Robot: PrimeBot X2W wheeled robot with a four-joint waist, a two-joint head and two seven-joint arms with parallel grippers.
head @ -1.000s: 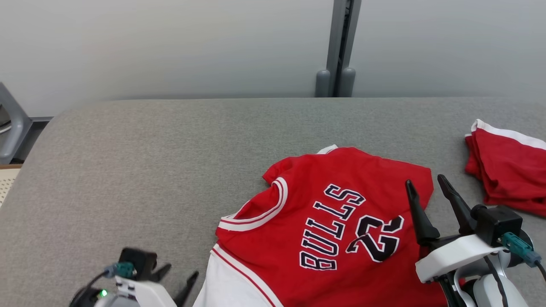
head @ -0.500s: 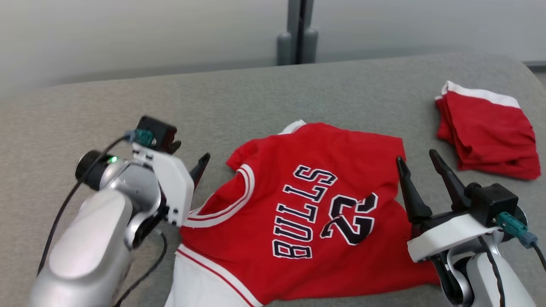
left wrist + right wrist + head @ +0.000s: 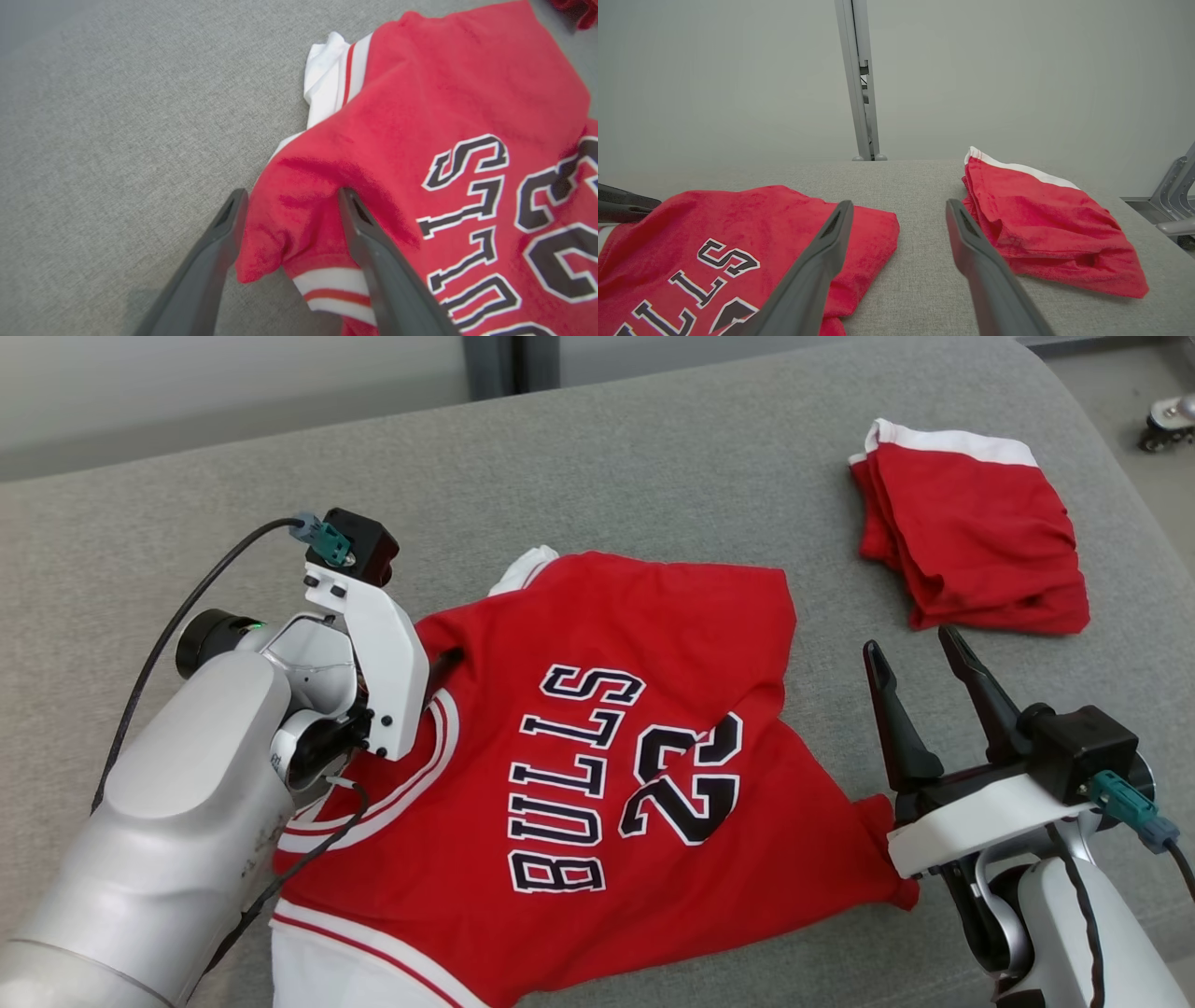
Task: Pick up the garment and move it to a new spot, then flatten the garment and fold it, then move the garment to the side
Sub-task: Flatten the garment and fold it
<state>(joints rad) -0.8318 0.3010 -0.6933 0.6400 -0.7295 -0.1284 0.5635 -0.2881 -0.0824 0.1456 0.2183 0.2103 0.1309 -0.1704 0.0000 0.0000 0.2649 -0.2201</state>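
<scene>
The jersey (image 3: 597, 709) lies rumpled near the front edge of the grey surface (image 3: 653, 457), one sleeve fold between the wide-open left fingers (image 3: 360, 226), the right fingers (image 3: 894, 728) equally wide and empty beside its right edge, folded shorts (image 3: 971, 537) toward the far right corner.

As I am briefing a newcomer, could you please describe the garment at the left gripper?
Two red garments lie on the grey padded surface. The jersey is the larger one, spread near the middle, left of the folded red bundle. It alone bears black BULLS 23 lettering.
</scene>
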